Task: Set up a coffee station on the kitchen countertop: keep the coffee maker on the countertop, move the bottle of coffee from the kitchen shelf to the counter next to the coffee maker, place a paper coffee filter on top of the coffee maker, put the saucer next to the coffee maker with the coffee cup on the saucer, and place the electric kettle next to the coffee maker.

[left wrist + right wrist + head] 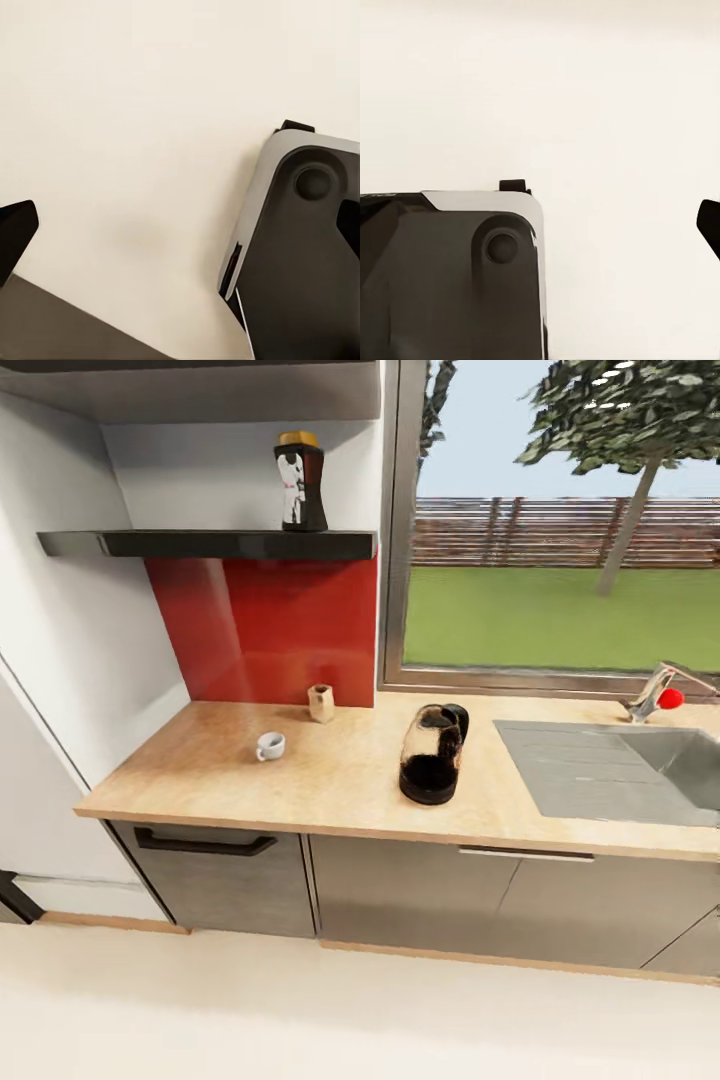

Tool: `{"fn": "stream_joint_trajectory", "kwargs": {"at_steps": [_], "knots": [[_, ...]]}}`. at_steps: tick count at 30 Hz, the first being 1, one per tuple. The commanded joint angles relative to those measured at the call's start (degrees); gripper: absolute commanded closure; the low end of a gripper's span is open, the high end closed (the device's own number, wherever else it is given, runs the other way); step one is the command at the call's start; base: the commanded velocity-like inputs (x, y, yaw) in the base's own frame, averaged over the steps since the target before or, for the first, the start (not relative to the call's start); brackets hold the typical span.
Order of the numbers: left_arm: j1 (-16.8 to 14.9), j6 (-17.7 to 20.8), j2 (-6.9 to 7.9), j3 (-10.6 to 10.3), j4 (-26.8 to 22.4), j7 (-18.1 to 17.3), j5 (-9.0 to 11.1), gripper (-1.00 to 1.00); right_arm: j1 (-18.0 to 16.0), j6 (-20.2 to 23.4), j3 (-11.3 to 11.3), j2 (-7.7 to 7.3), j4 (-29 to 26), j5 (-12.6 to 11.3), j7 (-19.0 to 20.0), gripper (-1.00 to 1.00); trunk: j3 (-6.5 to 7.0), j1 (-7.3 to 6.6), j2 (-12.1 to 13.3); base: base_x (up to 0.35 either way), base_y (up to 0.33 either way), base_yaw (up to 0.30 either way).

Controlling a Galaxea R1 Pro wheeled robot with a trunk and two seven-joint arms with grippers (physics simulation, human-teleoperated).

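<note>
The robot stands back from the table, facing it, with neither arm reaching over it yet; both wrist views look down at pale floor and the robot's own grey base. In the left wrist view a dark fingertip sits at each side edge with bare floor between, so the left pincer reads as spread and empty; in the right wrist view just one dark tip shows at the edge, so I cannot tell how the right pincer stands. The bottle of coffee stands upright on the black shelf above the red backsplash (yellow lid, dark body, pale label). Below it, on the table, a small tan object sits by the wall, the coffee cup stands near it toward the front, and the electric kettle rests further right, between the cup and the sink. The step in hand looks like the approach to fetch the bottle from the shelf. The next move calls for closing in on the table and raising an arm high enough to take the bottle around its body.
</note>
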Motion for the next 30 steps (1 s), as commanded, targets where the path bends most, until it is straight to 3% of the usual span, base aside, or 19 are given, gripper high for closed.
{"fn": "stream_joint_trajectory", "kwargs": {"at_steps": [1,7,18,19,23,25,27,28,29,30], "knots": [[0.0,-0.2,0.08,-0.5,-0.1,0.4,0.6,-1.00,0.0,-0.2,-0.3,0.05,0.0,0.6,-0.1,-1.00,-0.10,0.04,-0.1,0.050,0.338,-0.254],[0.0,-0.3,0.00,-0.5,-0.1,0.4,0.5,-1.00,0.0,-0.2,0.0,-0.02,0.0,0.8,0.0,-1.00,-0.10,0.04,-0.1,0.010,0.258,-0.040],[-0.1,-0.2,-0.24,-1.2,-0.6,0.3,-0.9,-1.00,0.0,-0.3,-0.4,0.05,-0.2,0.6,-0.3,-1.00,-0.10,0.04,-0.1,0.000,0.016,-0.001],[-1.7,-2.5,-0.30,-1.2,-1.3,0.3,-6.1,-1.00,0.0,-0.3,-0.4,0.05,0.0,0.6,-0.4,-1.00,-0.10,0.04,-0.1,-0.137,0.026,0.000],[-3.3,-6.3,-0.45,-1.2,-1.8,0.3,-9.2,-1.00,0.0,-0.3,-0.3,0.05,0.0,0.6,-0.4,-1.00,-0.10,0.04,-0.1,-0.049,0.009,0.000],[-4.1,-6.8,-0.64,-1.7,-4.7,0.2,-11.9,-1.00,0.0,-0.3,-0.3,0.05,0.1,0.6,-0.4,-1.00,-0.10,0.04,-0.1,-0.012,0.002,0.000],[-4.6,-6.4,-0.72,-3.7,-12.1,0.3,-19.1,-1.00,0.0,-0.4,-0.3,0.05,0.5,0.6,-0.4,-1.00,-0.10,0.04,-0.1,-0.004,0.001,0.000],[-4.4,-5.5,-0.61,-4.6,-18.1,0.4,-24.9,-1.00,0.0,-0.4,-0.3,0.01,0.7,0.6,-0.4,-1.00,-0.10,0.04,-0.1,-0.002,0.000,0.000],[-4.3,-4.6,-0.55,-4.7,-22.4,0.5,-28.4,-1.00,0.0,-0.4,-0.4,-0.01,0.8,0.6,-0.4,-1.00,-0.10,0.04,-0.1,-0.001,0.000,0.000],[-4.2,-4.1,-0.53,-4.8,-24.5,0.5,-30.0,-1.00,0.0,-0.4,-0.4,-0.02,0.8,0.6,-0.4,-1.00,-0.10,0.04,-0.1,0.000,0.000,0.000]]}}
